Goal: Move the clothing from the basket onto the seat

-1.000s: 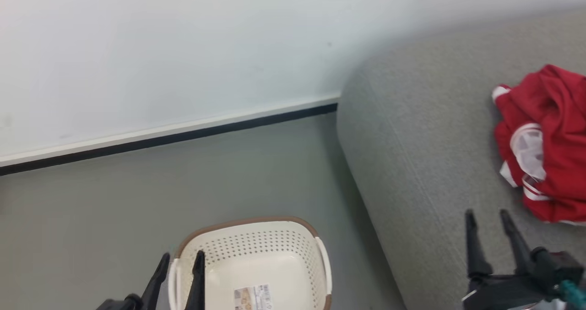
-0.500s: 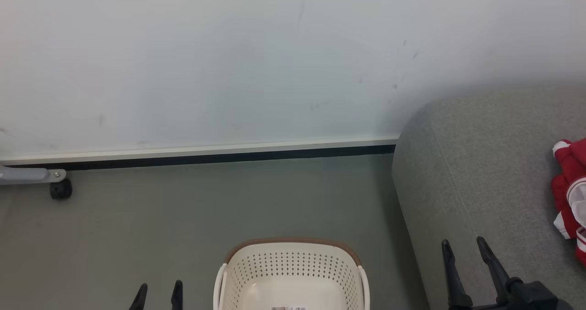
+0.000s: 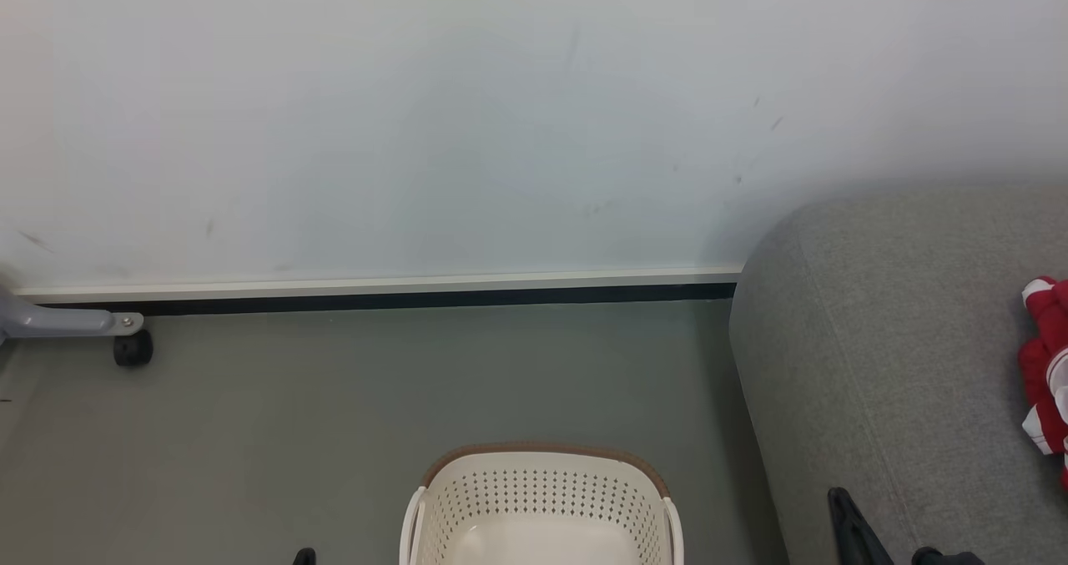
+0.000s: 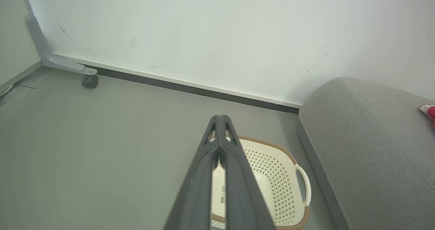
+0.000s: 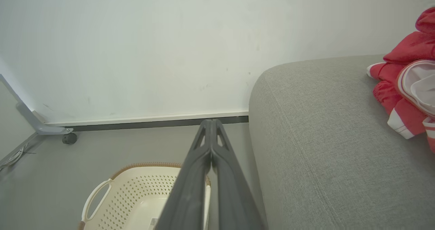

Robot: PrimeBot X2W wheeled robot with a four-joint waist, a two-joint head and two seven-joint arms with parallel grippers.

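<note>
The cream basket (image 3: pixel 542 450) with its brown rim stands on the floor at the bottom centre, and its visible inside holds only a label. The red and white clothing (image 5: pixel 407 77) lies bunched on the grey seat (image 5: pixel 323 138), at the right edge of the head view (image 3: pixel 1045 365). My left gripper (image 4: pixel 220 118) is shut with nothing in it, above the basket (image 4: pixel 275 169); its tip (image 3: pixel 304 557) shows left of the basket. My right gripper (image 5: pixel 211 122) is shut and empty, its tip showing against the seat in the head view.
A white wall with a dark baseboard runs behind the grey floor. A grey metal leg with a black caster (image 3: pixel 132 350) stands at the far left by the wall. A thin cable (image 5: pixel 13 157) lies on the floor beyond it.
Both grippers have gone from open to shut. The head camera has swung left and up, so the clothing and both grippers slid toward the picture's edges.
</note>
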